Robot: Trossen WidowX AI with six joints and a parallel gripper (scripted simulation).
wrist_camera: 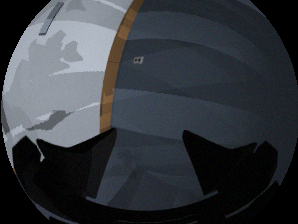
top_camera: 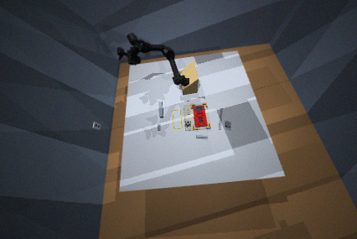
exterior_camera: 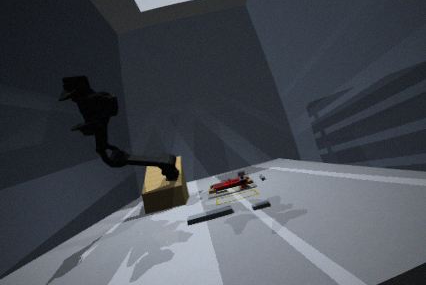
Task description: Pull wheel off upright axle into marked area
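A small dark round shape (top_camera: pixel 188 124), apparently the wheel, sits at the front end of a pale strip (top_camera: pixel 188 111) beside the red vehicle body (top_camera: pixel 200 116) (exterior_camera: pixel 230 184). The axle is too small to make out. The marked area is a thin yellow outline (top_camera: pixel 173 120) (exterior_camera: pixel 237 199) on the table, left of the strip in the top view, with nothing visible inside it. My gripper (top_camera: pixel 126 56) (exterior_camera: pixel 68 113) (wrist_camera: pixel 150 133) is open and empty, raised high at the far left, well away from the wheel. The wheel is outside the wrist view.
A tan box (top_camera: pixel 190 77) (exterior_camera: pixel 166 192) stands by the arm's base. Grey bars (top_camera: pixel 161 109) (top_camera: pixel 201 137) (exterior_camera: pixel 210 215) and a short block (top_camera: pixel 158 127) (exterior_camera: pixel 261 205) lie around the work area. A dark block (top_camera: pixel 228 124) lies right of the red body, beyond a thin bar (top_camera: pixel 220 119).
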